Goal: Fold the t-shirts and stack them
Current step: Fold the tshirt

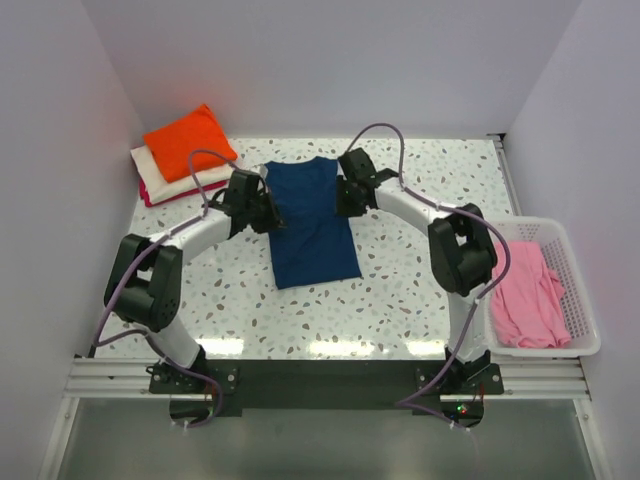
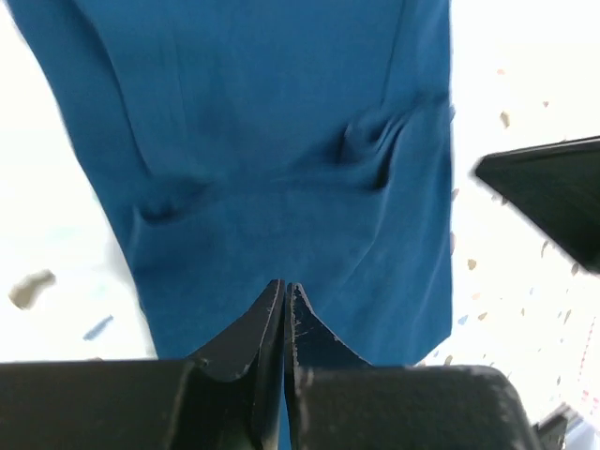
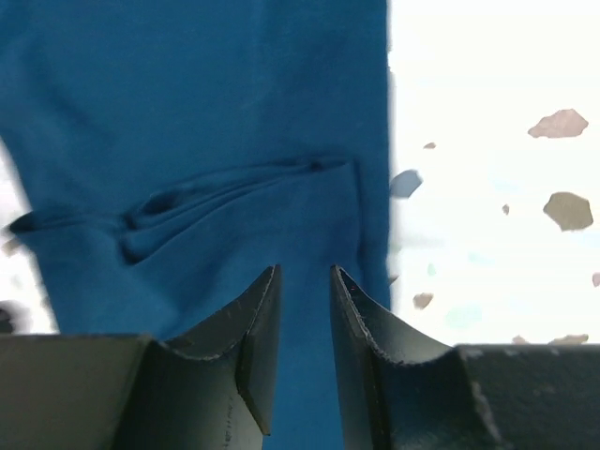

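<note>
Far-left stack: three folded tees sit piled at the far left corner of the desk [image 1: 420, 285]. The orange tee [image 1: 188, 140] is on top, the cream tee [image 1: 212, 176] is under it, and a strip of the magenta tee [image 1: 165, 196] shows at the bottom.
Left tool [image 2: 285, 289]: its fingers are pressed together with only a hairline gap, above the near part of the blue cloth. No cloth is pinched between them. From above, it sits at the shirt's left edge.
Navy tee [image 1: 312, 220]: lies flat in the middle of the desk between the two tools, folded into a narrow long panel with the neck end away from the arm bases. Small creases run across it in both wrist views.
Right tool [image 3: 305, 272]: its fingers stand a little apart and blue cloth shows through the gap. It is at the shirt's right edge, and speckled desk shows just beside it.
White basket [image 1: 582, 290]: sits at the right edge of the desk, well apart from the navy tee.
Pink tee [image 1: 525, 295]: lies loose and crumpled inside the basket.
</note>
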